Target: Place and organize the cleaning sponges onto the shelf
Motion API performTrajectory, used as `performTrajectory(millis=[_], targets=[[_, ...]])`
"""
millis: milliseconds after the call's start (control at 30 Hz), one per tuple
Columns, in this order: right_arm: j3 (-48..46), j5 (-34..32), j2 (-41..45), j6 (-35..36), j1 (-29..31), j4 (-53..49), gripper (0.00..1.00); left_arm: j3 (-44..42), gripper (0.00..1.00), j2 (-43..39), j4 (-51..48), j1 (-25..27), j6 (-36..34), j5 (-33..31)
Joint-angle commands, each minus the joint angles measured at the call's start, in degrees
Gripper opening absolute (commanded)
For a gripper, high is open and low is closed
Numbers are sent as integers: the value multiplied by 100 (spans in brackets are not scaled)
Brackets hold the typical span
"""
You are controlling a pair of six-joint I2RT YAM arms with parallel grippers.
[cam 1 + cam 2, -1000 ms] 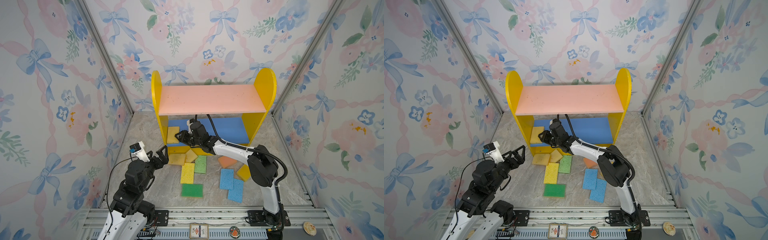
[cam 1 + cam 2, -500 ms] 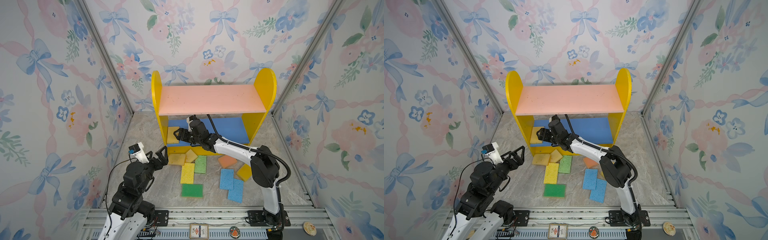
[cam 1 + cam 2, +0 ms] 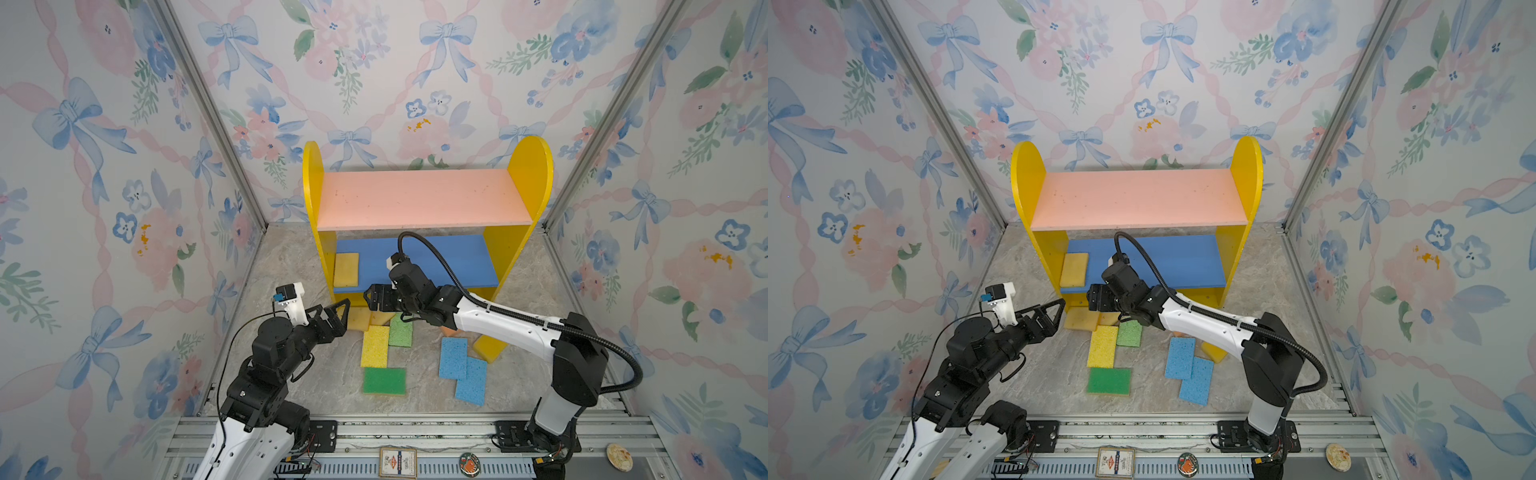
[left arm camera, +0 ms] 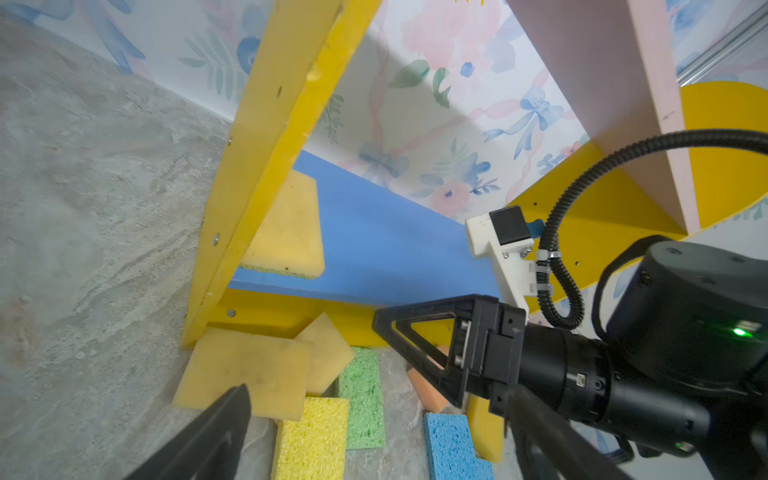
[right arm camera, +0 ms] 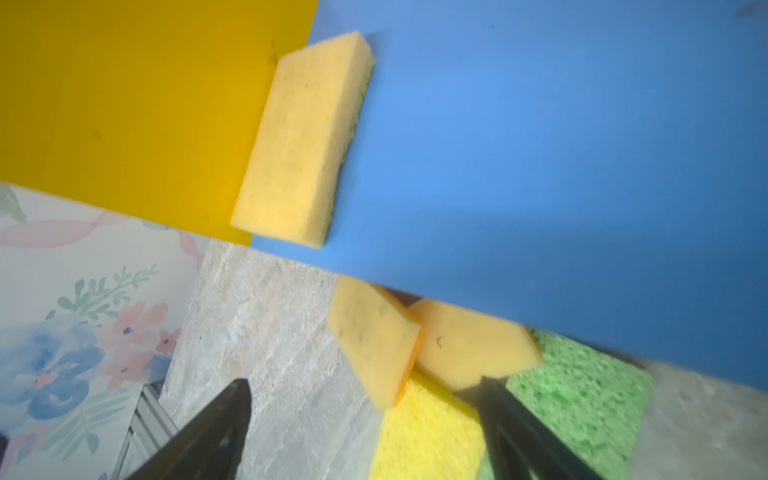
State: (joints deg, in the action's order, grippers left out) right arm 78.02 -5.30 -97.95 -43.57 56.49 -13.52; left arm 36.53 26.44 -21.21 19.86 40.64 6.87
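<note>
One yellow sponge [image 3: 346,269] lies flat on the blue lower board [image 3: 449,257] of the shelf [image 3: 424,199], at its left end, touching the yellow side panel. The pink upper board carries nothing. All the other sponges lie on the desk [image 3: 415,401] in front of the shelf: two pale yellow ones [image 3: 359,319] at its foot, overlapping each other, then a bright yellow one [image 3: 375,346] and a light green one [image 3: 401,330] side by side, a dark green one [image 3: 384,380] nearer the robot, and two blue ones [image 3: 453,357], an orange one and another yellow one more to the right.

The right hand [image 3: 374,298] hangs before the front edge of the lower board, its jaws wide apart and holding nothing, clear of the placed sponge. The left hand [image 3: 332,309] waits beside the pale yellow pair, also fully open and empty.

I judge that one placing is finished and the next pick is due. The nearest choice is the pale yellow pair below the right hand; because they overlap, the hand should take only the upper one by its edges, then set it next to the first
</note>
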Motion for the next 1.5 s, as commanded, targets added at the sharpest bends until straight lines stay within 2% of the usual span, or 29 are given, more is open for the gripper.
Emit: performTrajectory(millis=[0,233,367,600,800,933,1100,1267,1433,1467], targets=[[-320,-378,566,51,254,-441,90,-80,98,13,-89,9,-32,767],[-627,-207,1172,193,422,-843,97,-309,98,-71,-83,8,301,947],[-795,-95,1577,371,408,-1087,100,-446,98,-29,-77,4,469,789],[-1620,458,2592,274,72,-1260,97,-627,98,125,-70,6,688,890],[-1852,615,3209,401,-248,-2287,97,-843,98,53,-74,8,689,873],[-1929,872,3335,505,-560,-2831,97,-1035,98,220,-70,2,559,846],[-2122,1093,3211,549,-611,-3172,97,-1112,98,300,-72,13,604,973],[-2785,1128,3142,409,-683,-3112,97,-1532,98,108,-59,118,1120,1023],[-3599,1122,3329,-1,-851,-2718,100,-1771,98,-129,-55,359,1421,741],[-3746,1128,3392,-62,-912,-2593,98,-1761,98,-131,-42,455,1453,658]])
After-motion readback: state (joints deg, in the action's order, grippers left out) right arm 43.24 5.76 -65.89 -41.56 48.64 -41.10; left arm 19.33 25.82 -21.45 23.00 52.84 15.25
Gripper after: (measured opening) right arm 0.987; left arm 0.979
